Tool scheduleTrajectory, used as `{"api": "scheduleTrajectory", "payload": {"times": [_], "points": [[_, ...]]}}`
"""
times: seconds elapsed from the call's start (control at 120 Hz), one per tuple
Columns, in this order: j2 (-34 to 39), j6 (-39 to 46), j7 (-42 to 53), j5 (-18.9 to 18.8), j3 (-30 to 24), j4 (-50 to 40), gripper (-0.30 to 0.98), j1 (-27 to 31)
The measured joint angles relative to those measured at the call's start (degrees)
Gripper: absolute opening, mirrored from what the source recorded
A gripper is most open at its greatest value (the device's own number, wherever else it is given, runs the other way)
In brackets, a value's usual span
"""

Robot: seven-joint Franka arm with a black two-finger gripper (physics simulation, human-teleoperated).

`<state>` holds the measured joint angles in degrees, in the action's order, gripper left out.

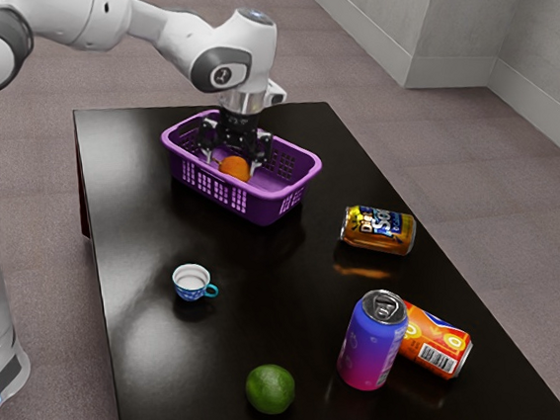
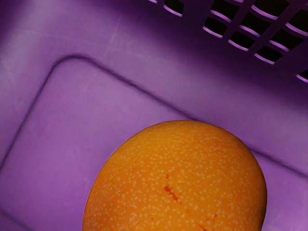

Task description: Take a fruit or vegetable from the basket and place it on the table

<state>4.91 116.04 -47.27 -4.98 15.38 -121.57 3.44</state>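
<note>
Upper middle of the exterior view, the hand [image 1: 233, 169] reaches down into the purple basket [image 1: 249, 205], released, its fingers standing apart with the orange [image 1: 234, 167] between them. The wrist view has that orange close up, over the basket's purple floor and near its slotted wall. The white arm [image 1: 158, 25] comes in from the frame's upper left, and the basket sits on the far part of the black table [image 1: 270, 315].

Right of centre, a yellow soda can [image 1: 377, 230] lies on its side. Left of centre stands a small blue-and-white cup [image 1: 191, 290], upright, its handle toward the exterior view's right. Near the lower middle is a green lime [image 1: 271, 390]. Lower right, a blue-and-pink can [image 1: 370, 345] stands upright, just beside an orange-red can [image 1: 437, 341] lying on its side.
</note>
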Motion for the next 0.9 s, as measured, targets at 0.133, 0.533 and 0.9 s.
{"api": "scheduleTrajectory", "payload": {"times": [0.133,0.533,0.9], "points": [[-0.4,0.1,0.2,0.2,0.0,-0.2,0.69,0.0],[-0.7,0.7,0.8,0.2,0.1,-0.3,0.68,0.1],[-1.3,2.7,1.2,-0.3,0.2,-0.4,0.61,0.1]]}}
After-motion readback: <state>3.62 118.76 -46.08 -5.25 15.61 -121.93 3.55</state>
